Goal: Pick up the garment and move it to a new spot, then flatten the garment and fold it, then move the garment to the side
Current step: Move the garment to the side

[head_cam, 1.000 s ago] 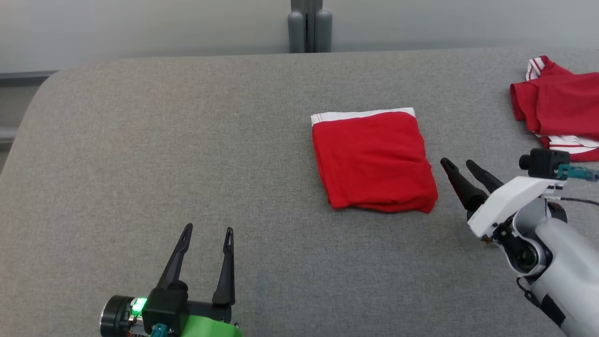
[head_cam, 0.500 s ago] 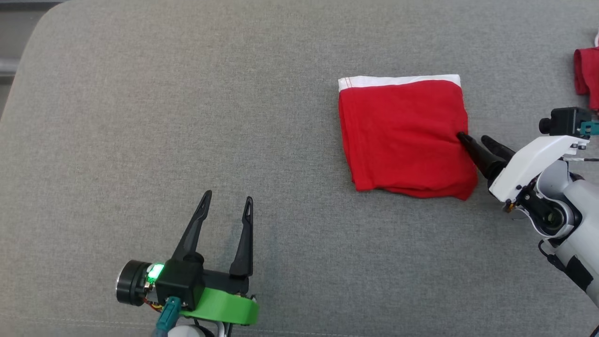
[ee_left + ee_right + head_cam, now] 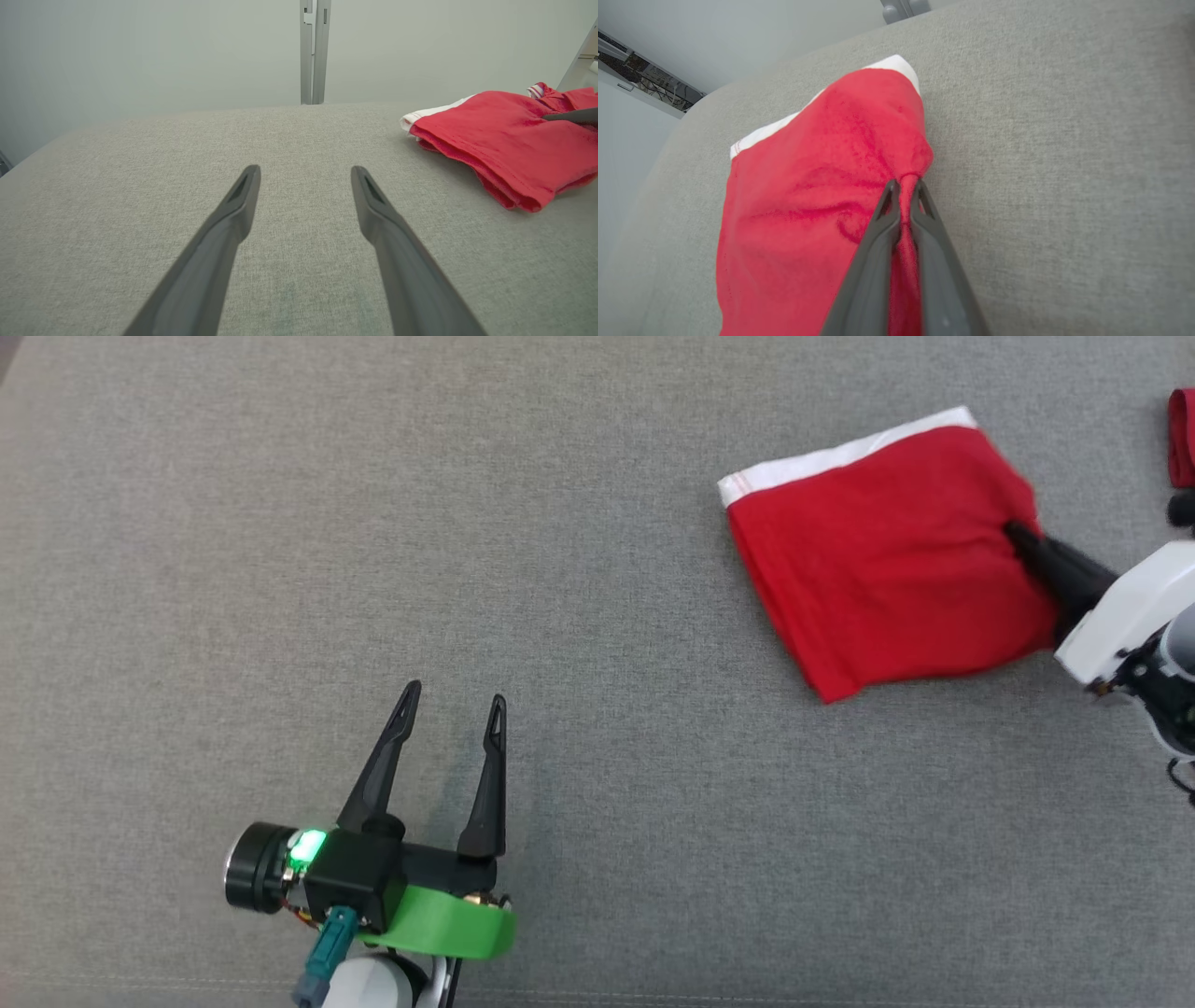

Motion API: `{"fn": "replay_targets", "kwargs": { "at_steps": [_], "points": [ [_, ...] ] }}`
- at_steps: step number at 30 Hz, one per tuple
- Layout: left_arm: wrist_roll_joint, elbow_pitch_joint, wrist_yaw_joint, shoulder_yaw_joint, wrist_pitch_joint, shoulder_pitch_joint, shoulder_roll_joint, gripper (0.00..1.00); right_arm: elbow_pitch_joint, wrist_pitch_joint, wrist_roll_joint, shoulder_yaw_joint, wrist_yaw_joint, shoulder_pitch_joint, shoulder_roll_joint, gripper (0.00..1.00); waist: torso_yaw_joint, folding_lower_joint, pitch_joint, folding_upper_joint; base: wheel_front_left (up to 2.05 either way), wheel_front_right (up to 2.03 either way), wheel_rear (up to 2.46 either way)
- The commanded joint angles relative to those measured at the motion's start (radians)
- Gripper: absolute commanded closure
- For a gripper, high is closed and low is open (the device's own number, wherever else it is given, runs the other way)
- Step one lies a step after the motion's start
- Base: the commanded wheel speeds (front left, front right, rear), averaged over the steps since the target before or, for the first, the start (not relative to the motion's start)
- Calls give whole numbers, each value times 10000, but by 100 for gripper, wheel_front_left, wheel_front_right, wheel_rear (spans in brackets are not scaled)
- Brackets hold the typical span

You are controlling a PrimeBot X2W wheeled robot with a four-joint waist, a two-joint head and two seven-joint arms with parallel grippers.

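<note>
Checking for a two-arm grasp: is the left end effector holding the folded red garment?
No, the left end effector stands open over the grey surface, apart from the garment.

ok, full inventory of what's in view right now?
table: 1, grey fabric, under everything
folded garment: 1, red with white band, right part of table
second garment: 1, red, table's far right edge, cut off by frame
post: 1, grey metal, behind table's far edge
left claw: 1, dark, open over bare table, left side
right claw: 1, dark, shut on folded garment's right edge
</note>
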Motion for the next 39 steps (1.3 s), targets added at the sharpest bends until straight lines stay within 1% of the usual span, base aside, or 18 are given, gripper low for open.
{"fn": "replay_targets", "kwargs": {
  "at_steps": [1,12,17,24,31,35,39],
  "points": [
    [134,-86,-63,24,-16,-264,21,0,-38,-167,-129,-56,-1,-285,-213,100,-347,-1,413,0,0,0,0],
    [638,-658,-460,-172,-9,-1102,24,0,-137,-758,-548,-362,-1,-1602,-2311,100,-1050,-1,1769,0,0,0,0],
    [882,-777,-631,-119,-9,-1270,103,0,-124,-982,-810,-565,-1,-1867,-3169,100,-1263,-1,2157,0,0,0,0],
    [989,-826,-732,-108,-8,-1382,257,0,-123,-1027,-1181,-835,-2,-2041,-4195,100,-1387,-1,2514,0,0,0,0],
    [990,-885,-769,-73,-8,-1415,372,0,69,-1147,-1305,-1349,-2,-1788,-4850,100,-1341,-1,2657,0,0,0,0],
    [1022,-903,-771,-96,-8,-1443,400,0,272,-1218,-1374,-1579,-2,-1592,-5108,100,-1271,-1,2713,0,0,0,0],
    [996,-912,-757,-114,-8,-1450,400,0,564,-1344,-1201,-1798,-4,-1306,-5233,100,-1176,-1,2724,0,0,0,0]
  ]
}}
